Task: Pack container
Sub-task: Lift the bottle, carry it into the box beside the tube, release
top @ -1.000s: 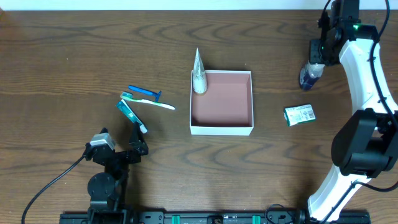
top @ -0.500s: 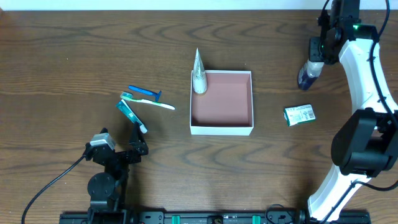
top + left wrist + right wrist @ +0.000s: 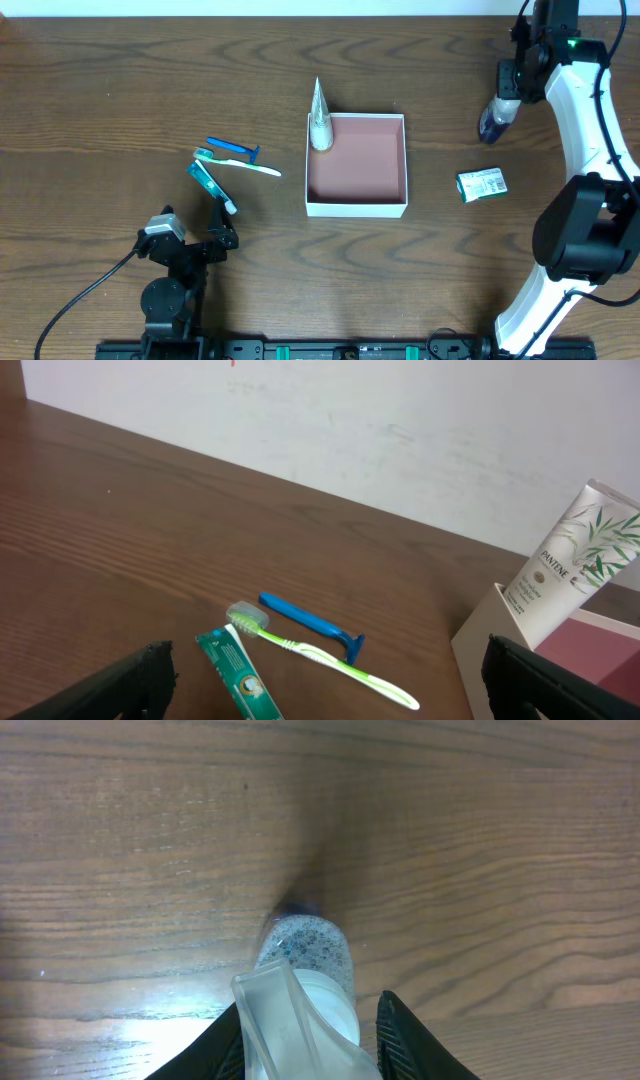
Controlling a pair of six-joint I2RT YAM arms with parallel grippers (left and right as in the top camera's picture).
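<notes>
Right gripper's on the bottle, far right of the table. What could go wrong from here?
1. The right gripper seems to pinch the bottle at its cap end only, so it may tilt or slip when lifted.
2. The tube leans in the corner of the container, poking above the wall. A bottle dropped close by could topple it out.

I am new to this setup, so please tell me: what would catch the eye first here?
The white-walled container sits at the centre of the table, with a Pantene tube leaning in its far-left corner. At the far right, the right hand grips a small speckled bottle.
</notes>
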